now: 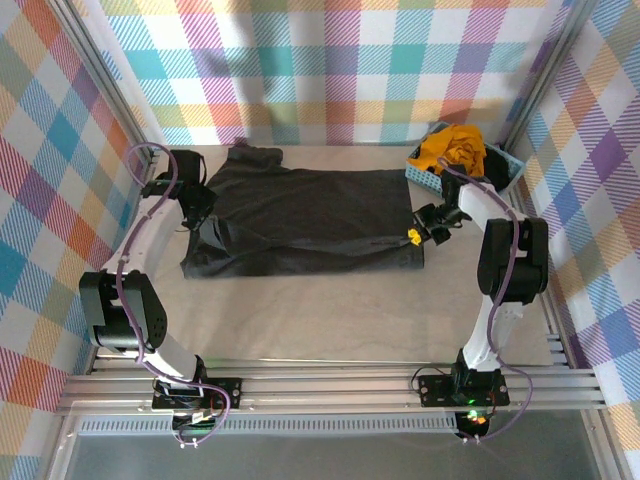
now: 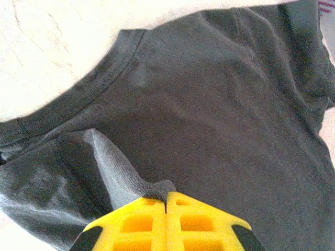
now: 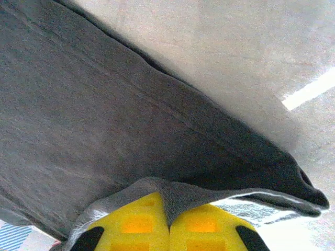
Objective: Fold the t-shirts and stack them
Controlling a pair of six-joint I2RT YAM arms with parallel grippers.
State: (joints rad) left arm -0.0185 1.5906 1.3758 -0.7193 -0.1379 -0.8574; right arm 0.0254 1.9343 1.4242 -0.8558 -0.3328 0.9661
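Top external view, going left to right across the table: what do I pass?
In order: left gripper → dark t-shirt → right gripper → yellow t-shirt in the light blue basket.

On table point(image 1: 330, 320), spread t-shirt point(image 1: 300, 220) is laid flat, centre to far half, collar end twd L. L gripper point(image 1: 195, 215) is set at its L edge, just before the collar, w/ cloth pinched betw. the jaws. R gripper point(image 1: 413, 237) is set at its R edge, nr the near corner, cloth likewise pinched. Basket point(image 1: 505, 165) is placed at far R corner of table, behind R gripper, close to shirt's far R corner. Bunched t-shirt point(image 1: 450, 145) is piled in basket.
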